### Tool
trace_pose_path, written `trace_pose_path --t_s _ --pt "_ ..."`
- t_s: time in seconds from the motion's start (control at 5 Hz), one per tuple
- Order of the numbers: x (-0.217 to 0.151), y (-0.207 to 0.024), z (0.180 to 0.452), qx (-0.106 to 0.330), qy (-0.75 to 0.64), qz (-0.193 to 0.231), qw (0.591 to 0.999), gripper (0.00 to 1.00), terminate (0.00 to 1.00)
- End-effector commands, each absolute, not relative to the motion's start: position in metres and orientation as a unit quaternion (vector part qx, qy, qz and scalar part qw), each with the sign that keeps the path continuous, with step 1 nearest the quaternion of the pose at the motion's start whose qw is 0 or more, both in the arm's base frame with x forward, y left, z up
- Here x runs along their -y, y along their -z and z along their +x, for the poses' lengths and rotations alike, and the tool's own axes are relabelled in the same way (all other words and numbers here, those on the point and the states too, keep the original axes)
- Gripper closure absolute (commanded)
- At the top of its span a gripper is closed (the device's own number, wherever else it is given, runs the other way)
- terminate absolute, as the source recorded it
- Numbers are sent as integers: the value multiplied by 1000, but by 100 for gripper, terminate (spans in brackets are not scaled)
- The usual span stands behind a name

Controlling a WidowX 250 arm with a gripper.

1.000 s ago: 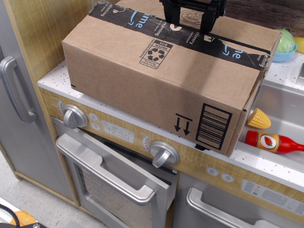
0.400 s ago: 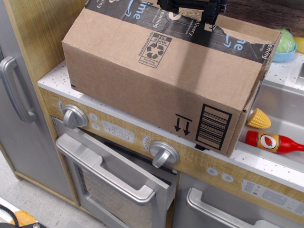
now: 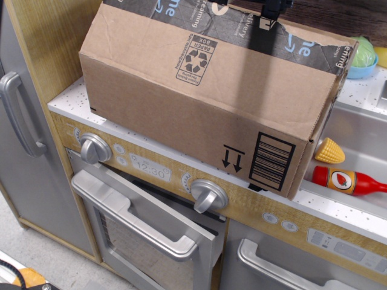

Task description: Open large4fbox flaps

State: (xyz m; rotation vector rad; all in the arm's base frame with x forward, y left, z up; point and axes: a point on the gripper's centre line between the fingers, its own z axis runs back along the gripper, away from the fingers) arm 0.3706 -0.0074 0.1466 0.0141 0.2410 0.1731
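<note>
The large4fbox (image 3: 199, 121) is a big brown cardboard box on the toy stove's white counter (image 3: 69, 99), with its barcode and two down-arrows facing me. Its near long flap (image 3: 230, 36) is raised and tilted toward me, showing black "prime" tape and the recycling mark. My gripper (image 3: 245, 7) is at the flap's upper edge, at the top of the view and mostly cropped. One black fingertip (image 3: 266, 15) rests on the tape. The box's inside and the other flaps are hidden.
A toy corn cob (image 3: 329, 151) and a red bottle (image 3: 347, 180) lie in the sink (image 3: 363, 130) right of the box. A green and blue bowl (image 3: 364, 57) sits behind. Oven knobs (image 3: 207, 195), an oven handle (image 3: 130, 223) and a fridge handle (image 3: 15, 115) are below and left.
The gripper has moved up and almost out of the frame. The near flap has risen with it, from lying flat to tilting steeply toward me. The box has stayed in place.
</note>
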Motion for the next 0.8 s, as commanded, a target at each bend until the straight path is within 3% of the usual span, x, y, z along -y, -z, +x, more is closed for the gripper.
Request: trace_pose_path --t_s 0.0,0.2,0.6 --pt "20 -199 327 -57 -128 36 989 0 0" --pt "26 -202 311 -53 -140 45 988 0 0" --pt "31 -178 266 -39 -153 24 987 0 0"
